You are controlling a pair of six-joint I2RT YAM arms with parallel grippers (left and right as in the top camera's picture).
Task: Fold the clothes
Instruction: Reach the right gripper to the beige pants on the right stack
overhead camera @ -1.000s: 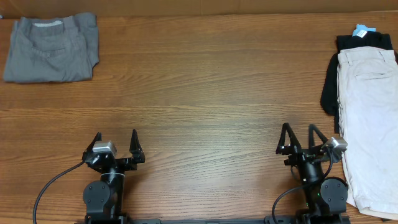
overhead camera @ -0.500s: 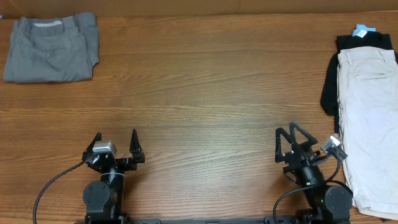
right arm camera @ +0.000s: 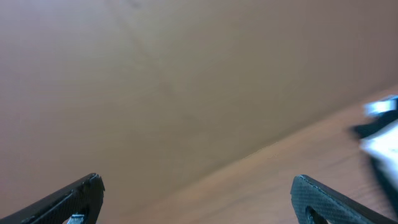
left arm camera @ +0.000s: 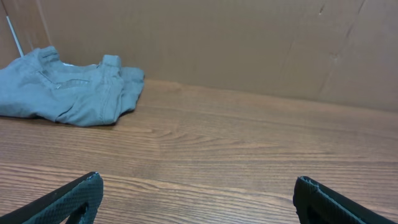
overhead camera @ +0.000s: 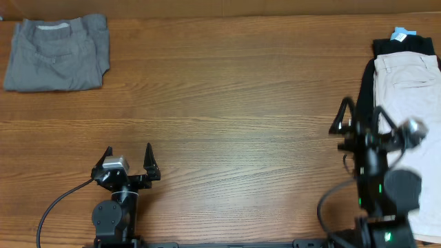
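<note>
Cream-beige shorts [overhead camera: 408, 103] lie flat along the table's right edge, on top of a black garment [overhead camera: 403, 47] with a blue tag [overhead camera: 400, 32]. Folded grey shorts [overhead camera: 56, 53] lie at the far left; they also show in the left wrist view [left arm camera: 65, 93]. My right gripper [overhead camera: 356, 114] is open and empty, raised beside the left edge of the cream shorts. In its wrist view [right arm camera: 196, 193] the fingers are wide apart and the picture is blurred, with the garments [right arm camera: 380, 134] at the right edge. My left gripper [overhead camera: 127, 157] is open and empty near the table's front edge [left arm camera: 196, 196].
The wooden table [overhead camera: 227, 96] spreads between the two piles. A brown cardboard wall [left arm camera: 249, 43] stands along the back edge. Cables run from both arm bases at the front.
My right arm has lifted from its rest pose and swung forward and right toward the cream shorts, gripper still open. The left arm has not moved.
</note>
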